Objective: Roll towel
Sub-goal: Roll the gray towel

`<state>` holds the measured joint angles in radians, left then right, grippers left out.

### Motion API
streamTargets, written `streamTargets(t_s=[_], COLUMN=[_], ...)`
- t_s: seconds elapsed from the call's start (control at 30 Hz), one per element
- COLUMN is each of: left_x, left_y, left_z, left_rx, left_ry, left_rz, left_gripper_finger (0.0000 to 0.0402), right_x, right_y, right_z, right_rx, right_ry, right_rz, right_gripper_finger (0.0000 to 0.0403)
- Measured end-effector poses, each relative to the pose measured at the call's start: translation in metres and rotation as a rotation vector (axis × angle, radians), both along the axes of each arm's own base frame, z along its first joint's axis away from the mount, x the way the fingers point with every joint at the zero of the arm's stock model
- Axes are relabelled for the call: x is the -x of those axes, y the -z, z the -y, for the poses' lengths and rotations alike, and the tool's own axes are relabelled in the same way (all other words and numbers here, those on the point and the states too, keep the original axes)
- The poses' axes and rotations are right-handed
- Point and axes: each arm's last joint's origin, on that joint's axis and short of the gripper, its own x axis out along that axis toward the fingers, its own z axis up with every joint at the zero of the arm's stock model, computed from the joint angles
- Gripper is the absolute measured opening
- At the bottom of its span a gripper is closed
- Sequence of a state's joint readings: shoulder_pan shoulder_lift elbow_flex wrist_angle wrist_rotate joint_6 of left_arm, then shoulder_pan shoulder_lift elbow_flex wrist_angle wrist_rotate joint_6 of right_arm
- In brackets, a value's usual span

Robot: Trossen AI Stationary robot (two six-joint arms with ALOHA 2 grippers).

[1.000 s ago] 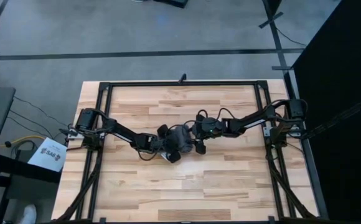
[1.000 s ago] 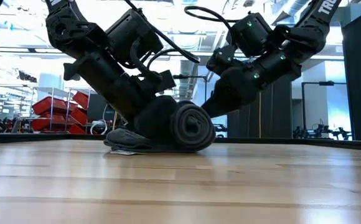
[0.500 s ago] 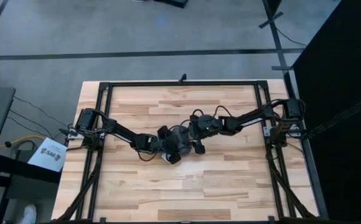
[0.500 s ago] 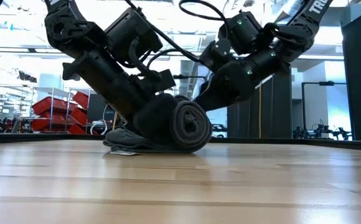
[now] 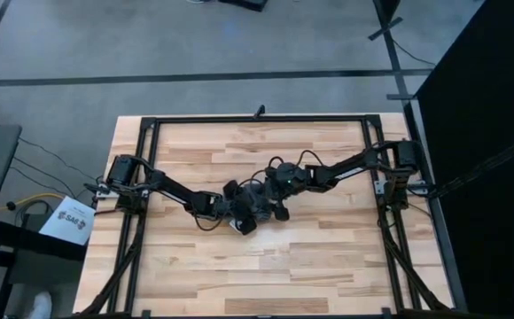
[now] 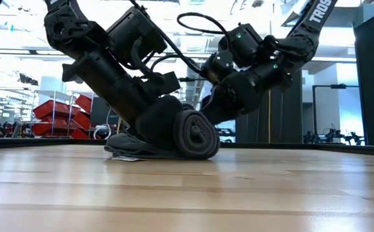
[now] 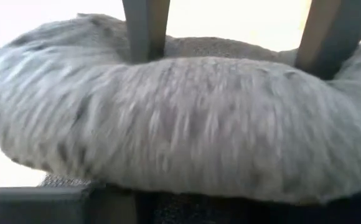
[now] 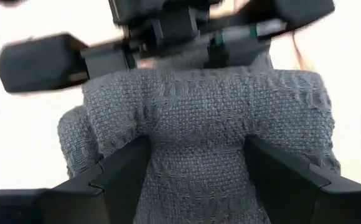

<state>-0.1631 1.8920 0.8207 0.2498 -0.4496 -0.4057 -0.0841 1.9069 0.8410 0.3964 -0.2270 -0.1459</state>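
**Both grippers on the rolled towel at table centre**

From my low view, nearest me lies the bare wooden table (image 6: 238, 193). Past it sits the towel (image 6: 190, 134), wound into a thick roll over a flat tail, at the middle of the table. My left gripper (image 5: 239, 209) meets it from nine o'clock, my right gripper (image 5: 270, 193) from two o'clock. Each wrist view shows grey cloth clasped between that arm's fingers (image 8: 121, 171).

Dark grey towel (image 6: 184, 132) mostly rolled, spiral end visible, flat tail on table centre.
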Motion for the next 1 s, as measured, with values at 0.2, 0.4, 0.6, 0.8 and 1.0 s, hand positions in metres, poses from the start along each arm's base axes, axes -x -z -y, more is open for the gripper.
streamTargets(t_s=[0.2,0.4,0.6,0.8,1.0], left_x=[0.007,0.011,0.017,0.034,0.029], left_y=[-0.017,-0.02,-0.029,-0.073,-0.092], left_z=[0.0,0.005,0.014,0.024,0.019], left_rx=[0.044,0.067,0.101,0.02,-0.173], left_ry=[-0.02,-0.051,-0.03,-0.003,0.033], left_rz=[-0.002,-0.006,-0.022,0.053,0.161], left_gripper_finger=[0.0173,0.0173,0.0173,0.0173,0.0173], right_x=[0.002,0.003,0.004,0.004,0.004], right_y=[0.006,0.006,0.007,0.007,0.007], right_z=[0.001,0.002,0.002,0.002,0.002], right_rx=[0.011,0.023,0.027,0.037,0.044], right_ry=[0.019,0.033,0.046,0.061,0.061], right_rz=[-0.048,-0.054,-0.062,-0.065,-0.056], right_gripper_finger=[0.0258,0.0258,0.0258,0.0258,0.0258])
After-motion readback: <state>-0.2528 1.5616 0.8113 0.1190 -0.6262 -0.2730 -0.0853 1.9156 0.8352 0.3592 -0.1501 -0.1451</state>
